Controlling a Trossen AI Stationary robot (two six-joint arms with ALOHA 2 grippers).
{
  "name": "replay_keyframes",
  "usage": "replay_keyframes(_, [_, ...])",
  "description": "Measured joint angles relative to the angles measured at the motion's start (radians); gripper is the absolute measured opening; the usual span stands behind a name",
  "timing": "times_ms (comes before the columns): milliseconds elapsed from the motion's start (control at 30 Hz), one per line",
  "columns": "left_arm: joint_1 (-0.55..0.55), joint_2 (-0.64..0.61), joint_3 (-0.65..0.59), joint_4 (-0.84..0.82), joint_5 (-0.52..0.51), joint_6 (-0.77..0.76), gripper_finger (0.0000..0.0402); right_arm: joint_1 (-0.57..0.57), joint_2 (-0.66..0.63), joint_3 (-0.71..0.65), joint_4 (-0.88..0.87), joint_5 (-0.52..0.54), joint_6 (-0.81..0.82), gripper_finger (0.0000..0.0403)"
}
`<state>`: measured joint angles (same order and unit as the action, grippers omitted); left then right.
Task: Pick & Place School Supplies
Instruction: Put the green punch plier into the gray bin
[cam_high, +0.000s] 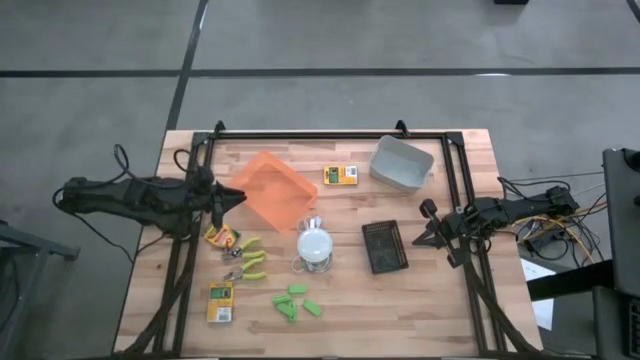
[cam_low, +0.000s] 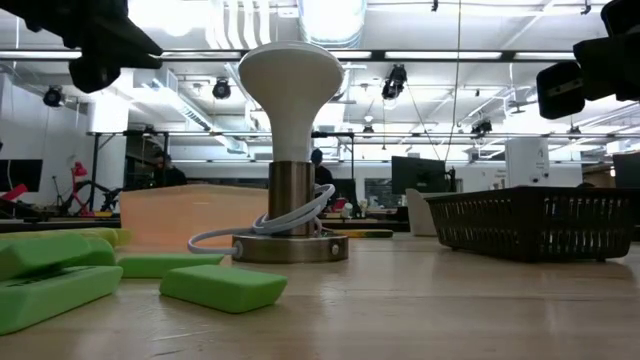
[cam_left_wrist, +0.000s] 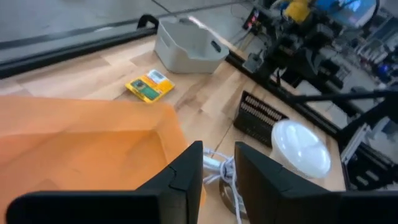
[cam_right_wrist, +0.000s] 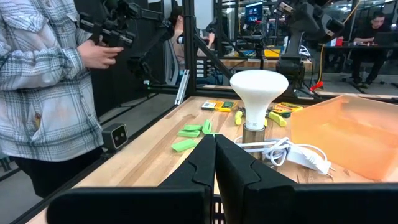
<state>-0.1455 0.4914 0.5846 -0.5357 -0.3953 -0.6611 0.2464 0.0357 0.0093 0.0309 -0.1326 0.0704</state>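
The school supplies lie loose on the wooden table. One yellow-and-green box (cam_high: 340, 175) lies at the far middle and another (cam_high: 220, 303) near the front left. A crayon-like pack (cam_high: 222, 237) and tools with yellow-green handles (cam_high: 245, 260) lie beside them. Green chunks (cam_high: 297, 303) lie flat near the front. My left gripper (cam_high: 238, 195) hovers at the left edge of the orange tray (cam_high: 272, 188). It is open, and in the left wrist view nothing is between its fingers (cam_left_wrist: 217, 171). My right gripper (cam_high: 425, 236) waits shut (cam_right_wrist: 214, 155) at the right, beside the black basket (cam_high: 385, 246).
A white domed lamp (cam_high: 315, 245) with a coiled white cord stands mid-table between the tray and the basket. A grey bin (cam_high: 402, 163) sits at the far right. A black frame borders the table. A person in a plaid shirt (cam_right_wrist: 43, 81) stands beyond the table's edge.
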Motion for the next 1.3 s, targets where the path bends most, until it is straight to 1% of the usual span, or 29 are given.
replay_keyframes(167, [0.000, 0.011, 0.000, -0.005, 0.035, 0.000, 0.0139, 0.000, 0.000, 0.000, 0.000, 0.000, 0.000, 0.0008])
replay_keyframes(300, [0.000, 0.016, 0.000, -0.005, 0.047, -0.023, 0.0152, 0.000, 0.000, 0.000, 0.000, 0.000, 0.000, 0.0008])
replay_keyframes(633, [0.000, 0.019, 0.012, -0.049, 0.062, -0.074, 0.0154, 0.000, 0.000, 0.000, 0.000, 0.000, 0.000, 0.0008])
replay_keyframes(1300, [0.000, 0.066, 0.037, -0.057, 0.053, -0.084, 0.0154, 0.000, 0.000, 0.000, 0.000, 0.000, 0.000, 0.0008])
